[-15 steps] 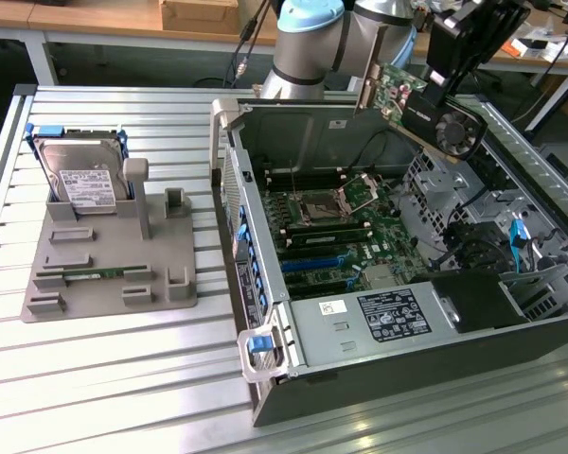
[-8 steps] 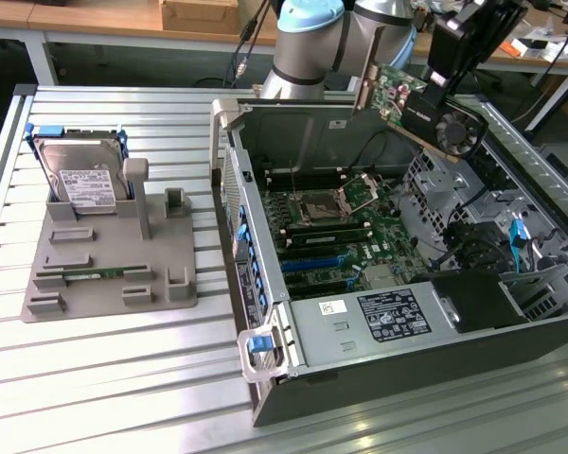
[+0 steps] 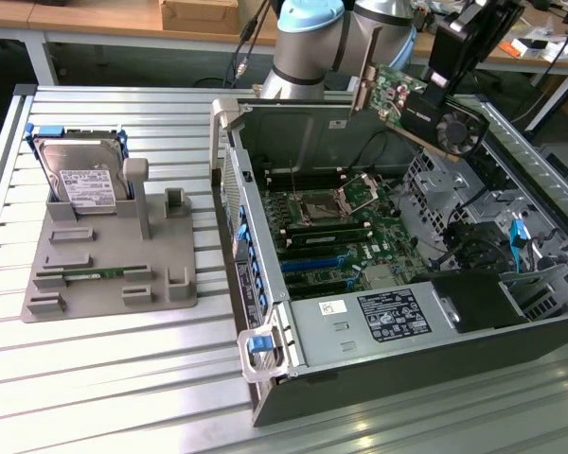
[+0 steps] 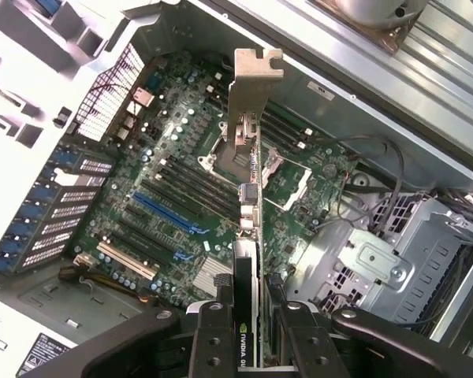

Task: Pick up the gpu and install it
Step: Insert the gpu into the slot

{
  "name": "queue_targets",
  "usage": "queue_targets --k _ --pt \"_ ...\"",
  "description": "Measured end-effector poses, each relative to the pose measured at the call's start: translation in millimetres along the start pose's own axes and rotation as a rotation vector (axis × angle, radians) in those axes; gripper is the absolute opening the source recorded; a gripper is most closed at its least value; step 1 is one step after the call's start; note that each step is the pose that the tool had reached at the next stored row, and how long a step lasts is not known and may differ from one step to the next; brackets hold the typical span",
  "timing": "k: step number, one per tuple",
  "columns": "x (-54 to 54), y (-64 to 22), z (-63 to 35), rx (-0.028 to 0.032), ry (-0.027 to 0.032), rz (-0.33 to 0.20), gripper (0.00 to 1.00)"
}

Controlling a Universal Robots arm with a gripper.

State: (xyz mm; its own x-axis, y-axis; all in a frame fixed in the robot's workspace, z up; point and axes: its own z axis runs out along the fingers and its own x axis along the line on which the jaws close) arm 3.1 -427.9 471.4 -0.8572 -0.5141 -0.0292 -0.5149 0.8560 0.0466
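The gpu (image 3: 418, 112) hangs tilted in the air above the far right part of the open computer case (image 3: 360, 326). It shows a green board, a black fan and a metal bracket (image 3: 363, 87) at its end toward the exterior view's left. My gripper (image 3: 435, 93) is shut on the gpu's upper edge. In the wrist view the gpu (image 4: 247, 236) appears edge-on between my black fingers (image 4: 213, 340), its bracket (image 4: 252, 87) pointing away from the camera, and my gripper (image 4: 252, 342) clamps the card. Beneath it lies the motherboard (image 4: 165, 197) with its blue slots (image 4: 162, 209).
A grey fixture (image 3: 104, 274) on the slatted table, on the exterior view's left, holds a hard drive (image 3: 83, 180) and a thin green memory stick (image 3: 95, 275). Inside the case are the CPU socket (image 3: 327, 203), a metal drive cage (image 4: 378, 260) and loose cables (image 3: 483, 241). The robot base (image 3: 308, 47) stands behind the case.
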Motion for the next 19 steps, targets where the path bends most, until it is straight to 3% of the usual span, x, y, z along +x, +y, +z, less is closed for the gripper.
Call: queue_targets --k 19 --pt "-0.2 -0.1 0.2 -0.0031 0.005 -0.106 0.27"
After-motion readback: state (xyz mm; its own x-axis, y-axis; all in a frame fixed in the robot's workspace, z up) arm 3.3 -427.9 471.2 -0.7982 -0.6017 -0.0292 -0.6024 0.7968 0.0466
